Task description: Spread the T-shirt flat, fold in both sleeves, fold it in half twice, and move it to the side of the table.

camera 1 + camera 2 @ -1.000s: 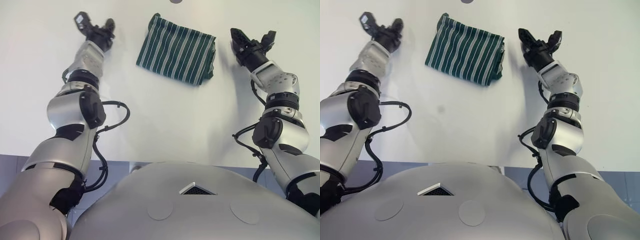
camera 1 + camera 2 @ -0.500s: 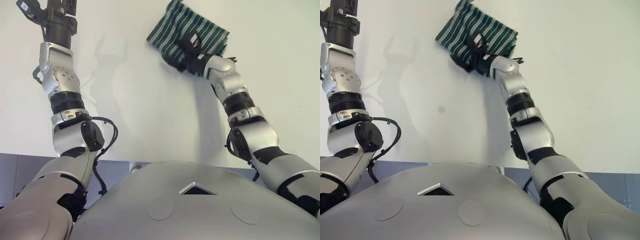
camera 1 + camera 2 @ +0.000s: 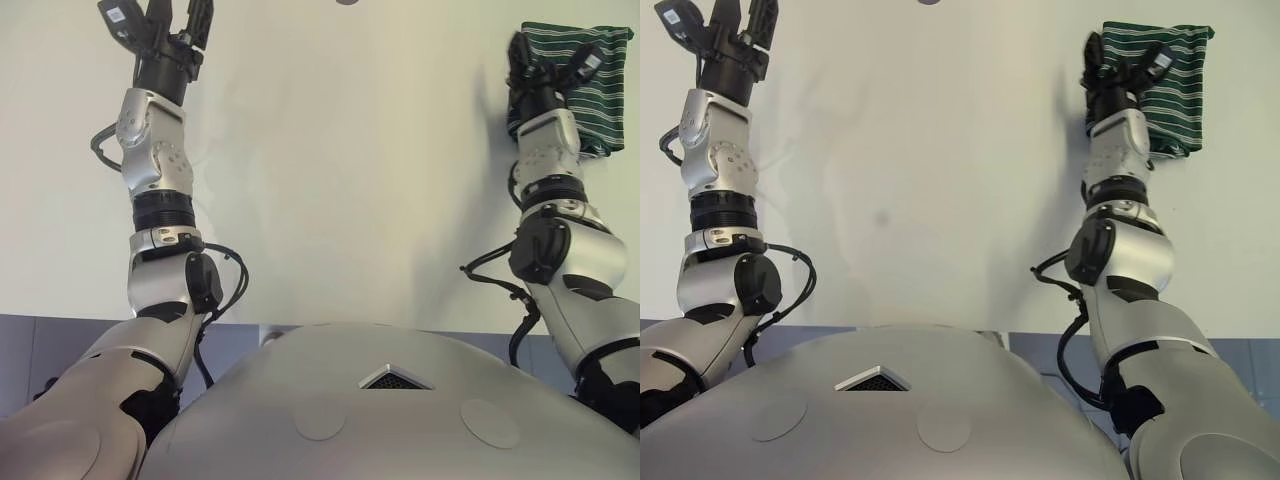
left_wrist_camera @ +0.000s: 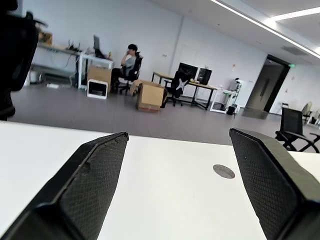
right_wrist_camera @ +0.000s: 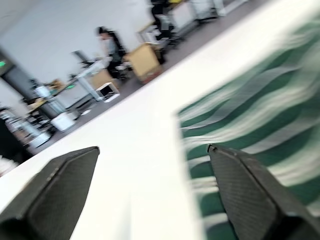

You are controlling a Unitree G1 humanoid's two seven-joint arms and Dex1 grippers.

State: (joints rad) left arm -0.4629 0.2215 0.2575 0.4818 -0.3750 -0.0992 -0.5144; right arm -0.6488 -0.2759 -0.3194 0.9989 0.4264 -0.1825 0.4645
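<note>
The T-shirt (image 3: 1175, 90) is dark green with thin white stripes, folded down into a small, thick rectangle with layered edges. It lies flat on the white surface (image 3: 350, 180), far out at about one o'clock from the robot, towards the right-hand side.
</note>
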